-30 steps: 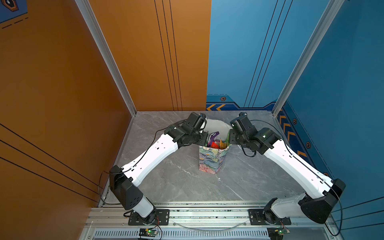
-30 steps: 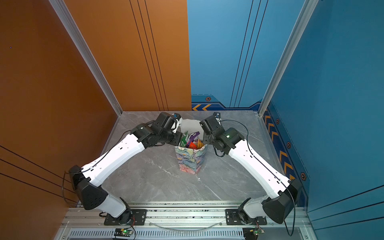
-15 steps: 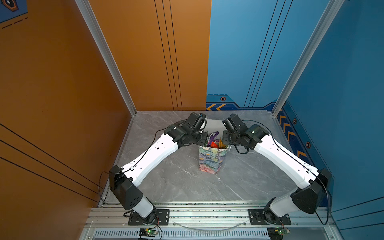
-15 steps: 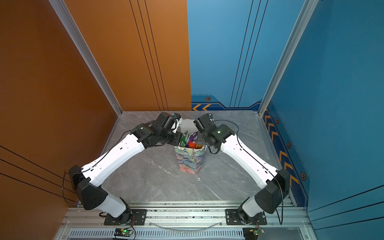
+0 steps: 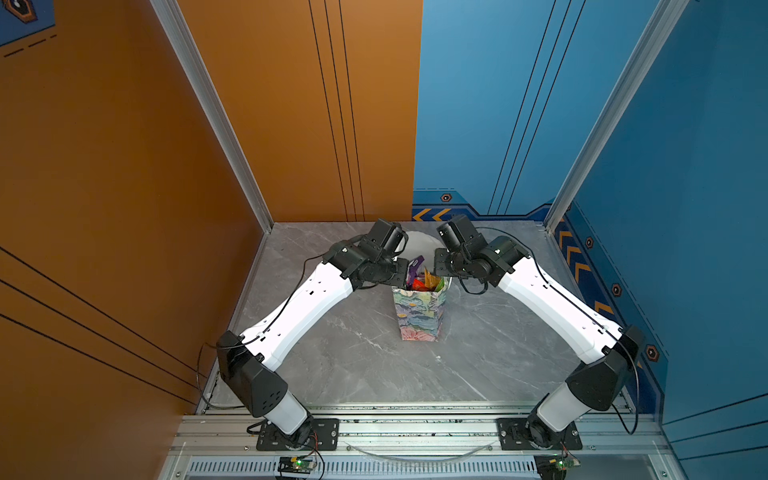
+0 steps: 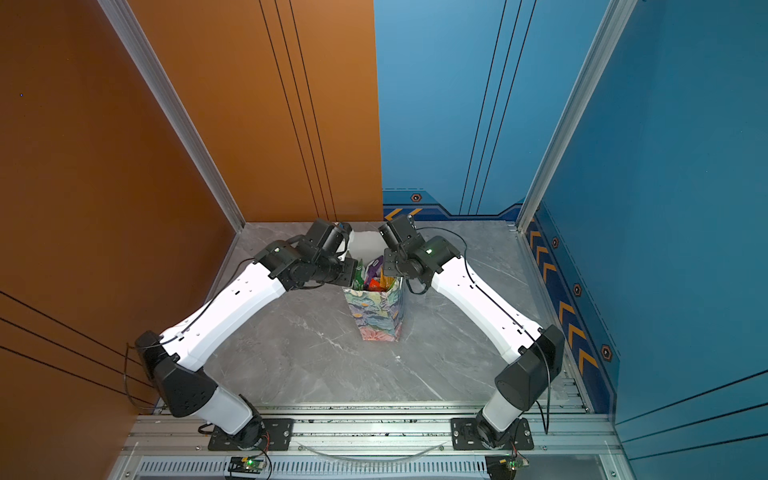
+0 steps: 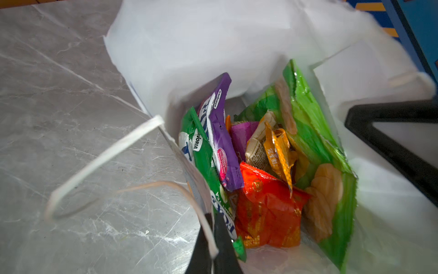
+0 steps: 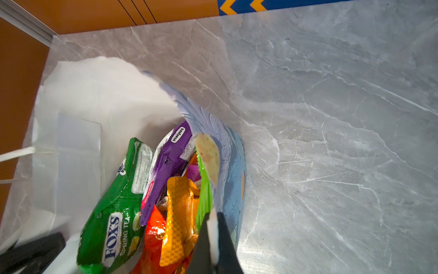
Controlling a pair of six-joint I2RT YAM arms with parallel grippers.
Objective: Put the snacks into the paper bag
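The paper bag [image 5: 419, 316] [image 6: 376, 316] stands upright mid-table, its floral print outside and white inside [image 7: 213, 47] [image 8: 94, 95]. Several snacks fill it: a green Fox's packet [image 7: 203, 156] [image 8: 113, 213], a purple one [image 7: 222, 132] [image 8: 170, 156], a red one [image 7: 265, 208], an orange one [image 8: 177, 213] and a big green Lay's [image 7: 308, 132]. My left gripper [image 5: 401, 274] [image 7: 211, 220] is shut on the bag's left rim beside a cord handle [image 7: 99, 161]. On the opposite side my right gripper [image 5: 440, 266] [image 8: 213, 220] is shut on the bag's right rim.
Grey marble tabletop [image 5: 353, 353] all round the bag. An orange wall [image 5: 124, 208] closes the left side, a blue one the right, and the back wall is half orange, half blue. An aluminium rail [image 5: 415, 424] with both arm bases runs along the front edge.
My right gripper has moved left to the bag's right rim and closed on it. The left gripper has kept its hold on the left rim.
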